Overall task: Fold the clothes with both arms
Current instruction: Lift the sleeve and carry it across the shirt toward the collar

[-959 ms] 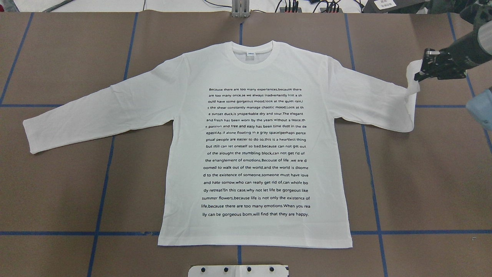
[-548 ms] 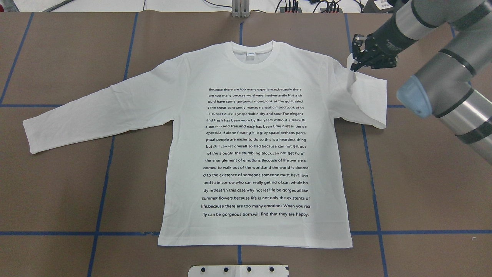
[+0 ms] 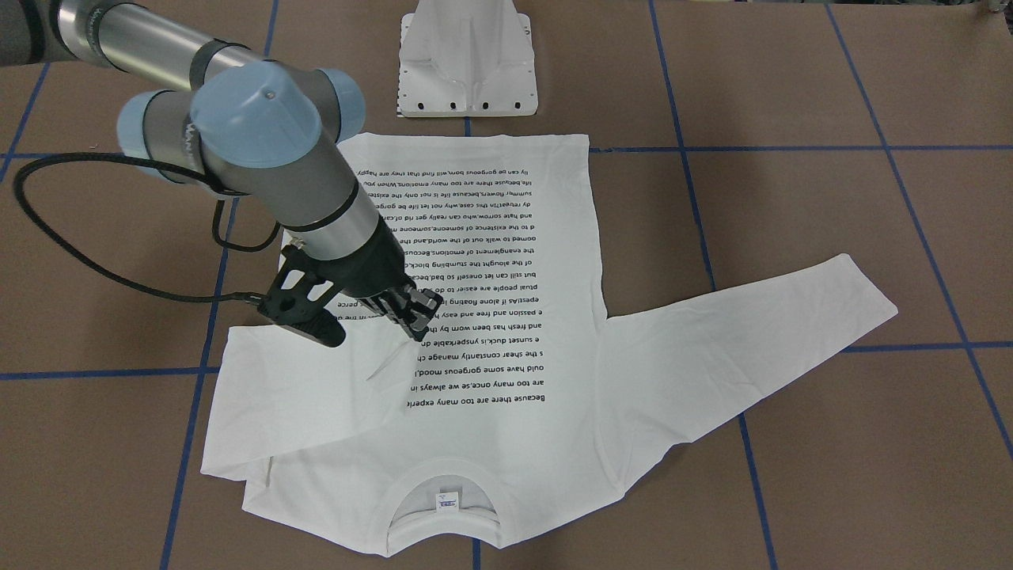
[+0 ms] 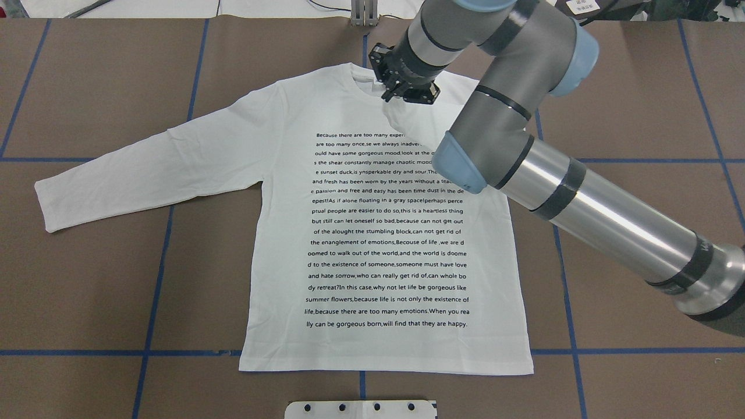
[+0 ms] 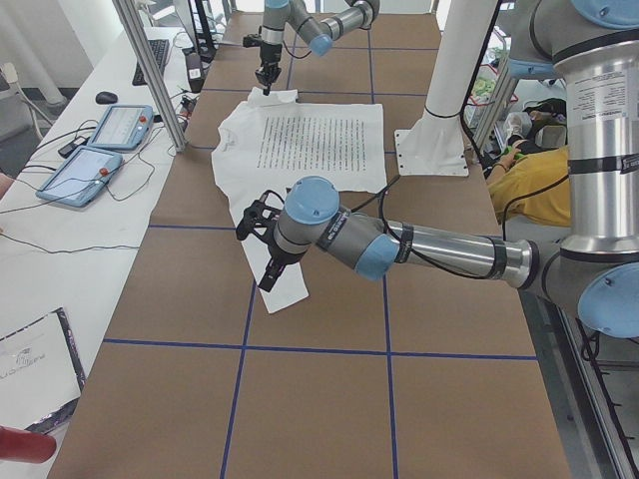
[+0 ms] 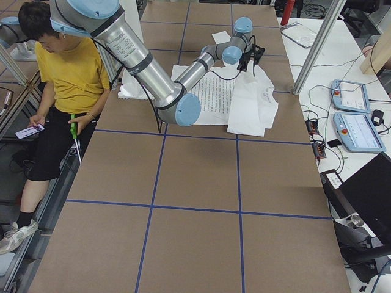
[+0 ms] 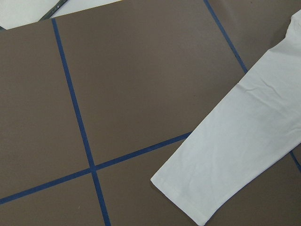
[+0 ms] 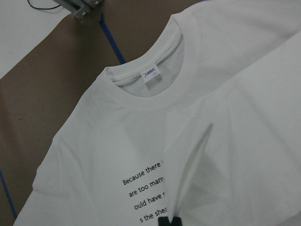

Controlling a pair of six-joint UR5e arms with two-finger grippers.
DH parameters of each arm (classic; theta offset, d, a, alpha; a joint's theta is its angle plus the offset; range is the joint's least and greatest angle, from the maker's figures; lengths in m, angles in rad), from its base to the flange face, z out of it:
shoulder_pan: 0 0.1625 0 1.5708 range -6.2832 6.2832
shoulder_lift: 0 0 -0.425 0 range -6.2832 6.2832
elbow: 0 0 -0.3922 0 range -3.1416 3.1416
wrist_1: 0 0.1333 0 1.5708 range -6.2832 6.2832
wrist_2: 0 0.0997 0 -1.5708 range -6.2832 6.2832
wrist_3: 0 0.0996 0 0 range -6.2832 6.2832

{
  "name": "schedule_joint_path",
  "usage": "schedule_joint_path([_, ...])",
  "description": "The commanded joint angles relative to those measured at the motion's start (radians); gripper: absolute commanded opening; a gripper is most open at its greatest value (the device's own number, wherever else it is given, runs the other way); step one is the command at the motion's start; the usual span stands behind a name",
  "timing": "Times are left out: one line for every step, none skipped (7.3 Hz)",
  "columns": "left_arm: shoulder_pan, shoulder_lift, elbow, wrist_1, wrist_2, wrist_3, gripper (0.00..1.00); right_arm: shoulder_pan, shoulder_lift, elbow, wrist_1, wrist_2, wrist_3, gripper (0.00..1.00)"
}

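T-shirt (image 4: 384, 244) sleeve (image 3: 301, 396) is pinched in the right hand (image 4: 389, 95); front view shows the fold, mostly hidden overhead.

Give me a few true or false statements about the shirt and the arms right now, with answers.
The right pincer holds the right sleeve over the shirt. True.
The print faces down. False: it faces up.
The left sleeve is folded in. False: it lies stretched out on the table.
The collar label shows. True.
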Motion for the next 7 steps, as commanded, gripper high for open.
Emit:
schedule_joint_path([0.0, 0.0, 0.0, 0.0, 0.0, 0.0, 1.0, -0.076, 0.188, -0.183, 0.038, -0.061, 0.048, 0.0])
schedule_joint_path([-0.001, 0.0, 0.0, 0.0, 0.0, 0.0, 1.0, -0.114, 0.198, -0.195, 0.042, -0.09, 0.048, 0.0])
schedule_joint_path([0.0, 0.0, 0.0, 0.0, 0.0, 0.0, 1.0, -0.139, 0.2, -0.212, 0.075, -0.104, 0.048, 0.0])
schedule_joint_path([0.0, 0.0, 0.0, 0.0, 0.0, 0.0, 1.0, -0.16, 0.201, -0.22, 0.101, -0.13, 0.048, 0.0])
schedule_joint_path([0.0, 0.0, -0.001, 0.0, 0.0, 0.0, 1.0, -0.168, 0.203, -0.226, 0.101, -0.136, 0.048, 0.0])
schedule_joint_path([0.0, 0.0, -0.007, 0.0, 0.0, -0.002, 1.0, -0.174, 0.203, -0.232, 0.101, -0.14, 0.048, 0.0])
schedule_joint_path([0.0, 0.0, -0.007, 0.0, 0.0, -0.002, 1.0, -0.179, 0.204, -0.233, 0.103, -0.152, 0.047, 0.0])
